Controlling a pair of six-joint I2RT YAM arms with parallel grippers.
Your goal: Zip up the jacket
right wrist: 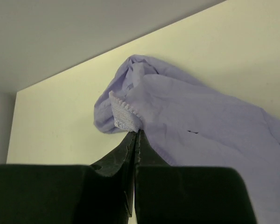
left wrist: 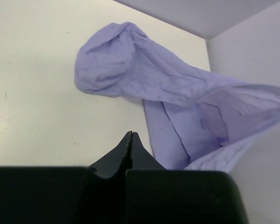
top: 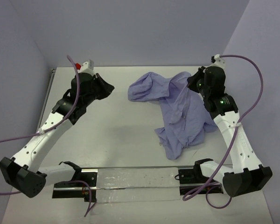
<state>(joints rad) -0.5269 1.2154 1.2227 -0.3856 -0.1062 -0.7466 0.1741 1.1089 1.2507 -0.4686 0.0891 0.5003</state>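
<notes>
Your jacket (top: pixel 182 116) lies crumpled, its long axis running far to near.
Your right gripper (right wrist: pixel 135 133) pinches its far edge; left gripper (left wrist: pixel 131 135) closed, empty, apart.

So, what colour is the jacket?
The jacket is plain lavender-purple; the left wrist view shows it best.

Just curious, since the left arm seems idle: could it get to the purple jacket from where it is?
Probably yes. The left gripper is shut over the table, with nothing between it and the jacket, whose bunched end lies just ahead.
</notes>
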